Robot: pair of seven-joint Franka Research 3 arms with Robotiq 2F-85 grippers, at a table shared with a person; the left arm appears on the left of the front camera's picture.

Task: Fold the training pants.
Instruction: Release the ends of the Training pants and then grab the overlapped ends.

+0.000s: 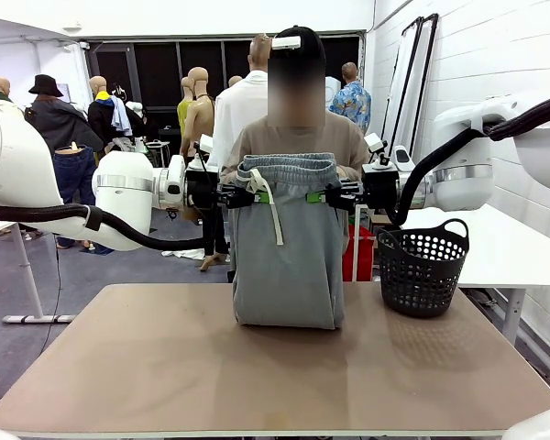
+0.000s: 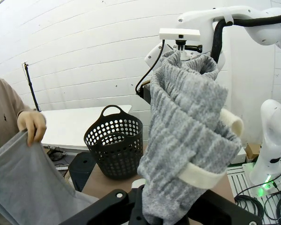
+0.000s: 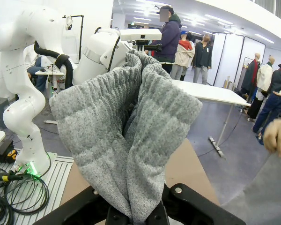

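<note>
We held the training pants (image 1: 287, 252) by the waistband (image 1: 287, 168), left fingers (image 1: 261, 197) and right fingers (image 1: 314, 197) each clenched on one end, so the cloth hung long-axis vertical between both arms, equally near, its lower fold touching the bench (image 1: 165, 367).

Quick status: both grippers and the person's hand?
Left gripper: shut on the training pants.
Right gripper: shut on the training pants.
Person's hand: holding the pants' fabric.

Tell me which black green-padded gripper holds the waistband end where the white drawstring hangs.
The left gripper: the long white drawstring dangles right beside it down the light grey jersey training pants; the right gripper holds a bare waistband end.
</note>
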